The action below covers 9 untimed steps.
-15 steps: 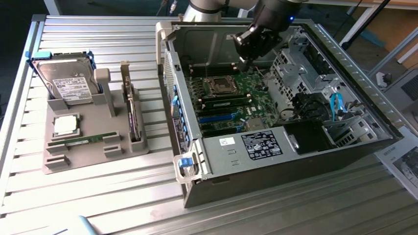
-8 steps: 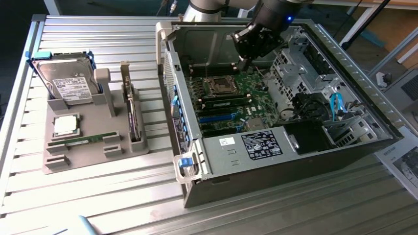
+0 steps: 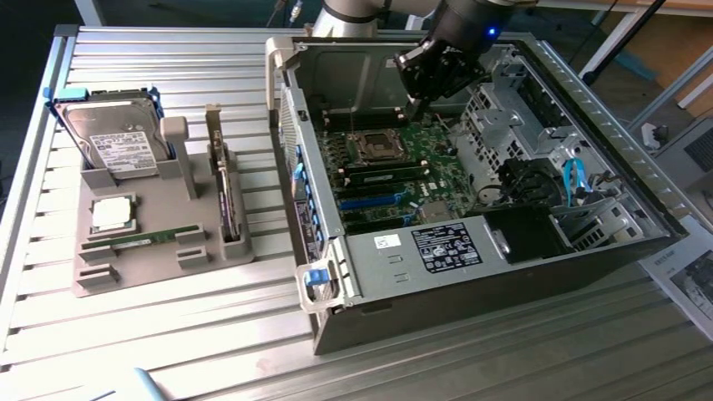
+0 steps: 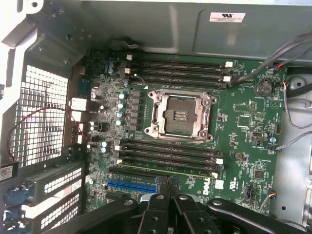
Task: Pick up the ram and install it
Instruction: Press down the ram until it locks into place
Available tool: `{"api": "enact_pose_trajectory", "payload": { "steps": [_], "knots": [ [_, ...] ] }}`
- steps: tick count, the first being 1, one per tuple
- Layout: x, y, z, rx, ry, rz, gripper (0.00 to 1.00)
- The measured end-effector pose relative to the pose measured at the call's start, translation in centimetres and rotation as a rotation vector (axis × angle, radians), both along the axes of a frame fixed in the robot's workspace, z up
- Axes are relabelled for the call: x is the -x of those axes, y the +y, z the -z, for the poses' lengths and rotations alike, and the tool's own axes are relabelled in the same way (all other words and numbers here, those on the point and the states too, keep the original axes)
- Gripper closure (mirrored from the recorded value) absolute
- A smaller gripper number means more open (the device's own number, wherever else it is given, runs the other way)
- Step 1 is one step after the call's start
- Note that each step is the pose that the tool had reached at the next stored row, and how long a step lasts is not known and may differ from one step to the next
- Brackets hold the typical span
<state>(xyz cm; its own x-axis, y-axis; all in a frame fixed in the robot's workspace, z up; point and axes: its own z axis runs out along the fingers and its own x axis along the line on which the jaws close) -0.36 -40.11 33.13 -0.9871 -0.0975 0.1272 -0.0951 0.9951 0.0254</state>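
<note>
On the exterior view's left, the slim green ram stick (image 3: 149, 240) lies flat in the grey holder (image 3: 156, 259), long axis across; well right, the gripper (image 3: 418, 104), pressed together and empty, hangs inside the open computer case (image 3: 669, 209).

Even daylight is falling across my worktop (image 3: 167, 334), and its ribbed metal is shining pale grey with soft glare along the ridges. The open computer case (image 3: 468, 251) is lying in dimmer light, its inner walls shading the motherboard (image 3: 396, 171), and my arm is casting a dark patch over the upper bay. In my wrist view a cool, bluish cast is washing over everything; the case wall (image 4: 161, 29) is glowing palely, the white label (image 4: 227, 17) is nearly blowing out, and my claw (image 4: 168, 207) is sitting dark and slightly soft.
</note>
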Motion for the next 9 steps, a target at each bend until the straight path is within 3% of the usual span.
{"api": "enact_pose_trajectory", "payload": {
  "steps": [2, 4, 5, 8, 9],
  "knots": [
    [0.0, 0.0, 0.0, 0.0, -0.0004, 0.0, 0.89],
    [0.0, 0.0, 0.01, -0.0002, -0.0116, 0.0, 0.89],
    [0.0, 0.0, -0.01, 0.0002, -0.0205, 0.0, 0.89],
    [0.03, 0.0, 0.01, -0.0001, -0.0622, 0.0, 0.89],
    [0.03, 0.0, 0.01, -0.0002, -0.0644, 0.0, 0.89]
  ]
}}
